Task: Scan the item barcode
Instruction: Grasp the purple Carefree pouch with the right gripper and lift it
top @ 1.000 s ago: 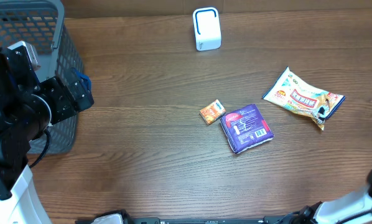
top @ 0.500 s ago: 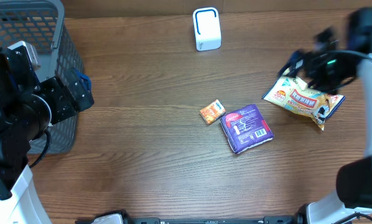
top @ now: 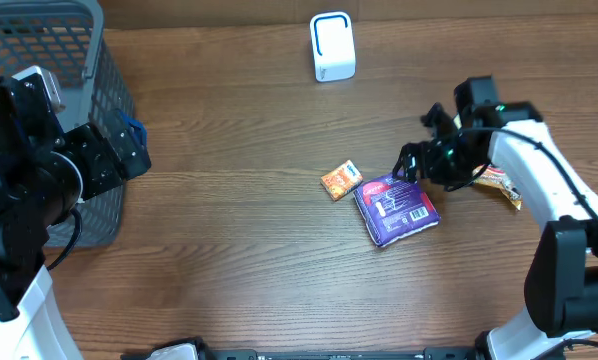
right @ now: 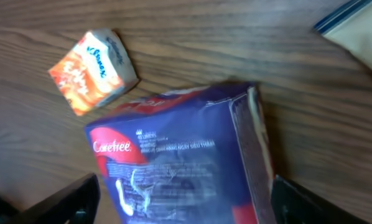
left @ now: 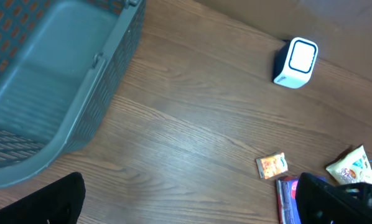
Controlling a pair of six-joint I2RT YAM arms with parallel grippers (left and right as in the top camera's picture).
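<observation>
A purple Carefree pack [top: 396, 205] lies flat mid-table with its white barcode label facing up. My right gripper [top: 417, 161] hovers over the pack's far edge. In the right wrist view the jaws stand open, one on either side of the pack [right: 186, 155], not touching it; the gripper [right: 183, 205] holds nothing. The white scanner [top: 332, 46] stands upright at the back edge. My left gripper [top: 129, 148] stays open and empty beside the basket, far to the left. In the left wrist view the gripper [left: 189, 205] shows wood and the purple pack's edge between its fingers.
A small orange tissue pack [top: 341, 180] lies just left of the purple pack. A snack bag [top: 501, 180] lies to the right, mostly hidden by my right arm. A grey mesh basket [top: 89, 60] fills the back left corner.
My right arm has come in from the right, passed over the snack bag and dropped to just above the purple pack. Its jaws have narrowed slightly. The left arm has not moved.
</observation>
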